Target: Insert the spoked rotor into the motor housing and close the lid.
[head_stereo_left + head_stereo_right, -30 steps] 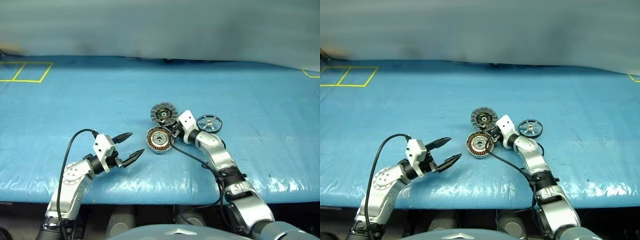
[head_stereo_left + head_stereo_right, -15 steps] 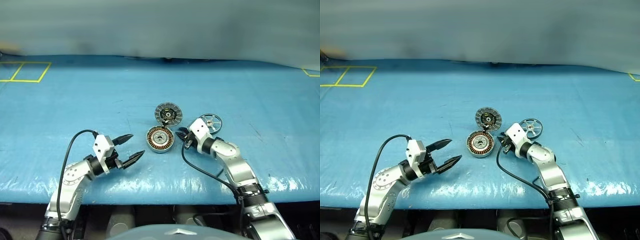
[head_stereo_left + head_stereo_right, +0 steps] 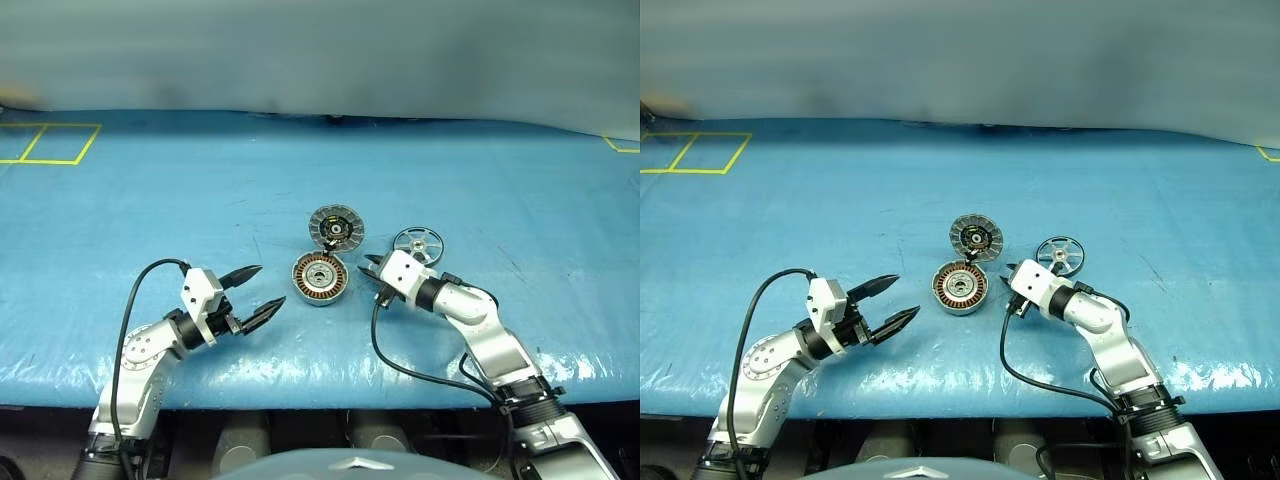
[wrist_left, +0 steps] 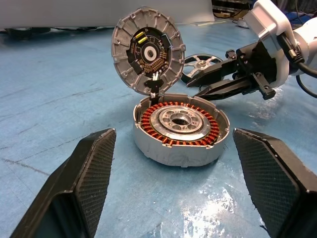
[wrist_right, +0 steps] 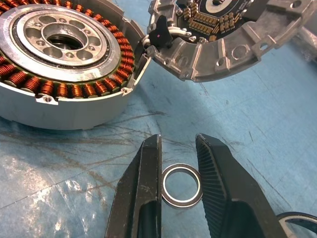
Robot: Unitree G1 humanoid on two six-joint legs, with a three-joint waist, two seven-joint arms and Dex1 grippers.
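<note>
Presently I see my right gripper (image 5: 177, 163) narrowed, holding a thin silver ring (image 5: 182, 185); left gripper (image 3: 256, 294) spread wide beside the round silver-grey copper-wound motor housing (image 3: 320, 278).

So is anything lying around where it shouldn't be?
Not that I can see: a small ring is beside the open motor housing, held in the right gripper. Nothing looks broken or spilled.

a robotics test lab: a counter (image 3: 120, 200) wrapped in glossy blue plastic sheeting, yellow tape squares (image 3: 45, 143) marked on it, a plain grey backdrop wall (image 3: 320, 50) behind, opened motor parts laid out.
</note>
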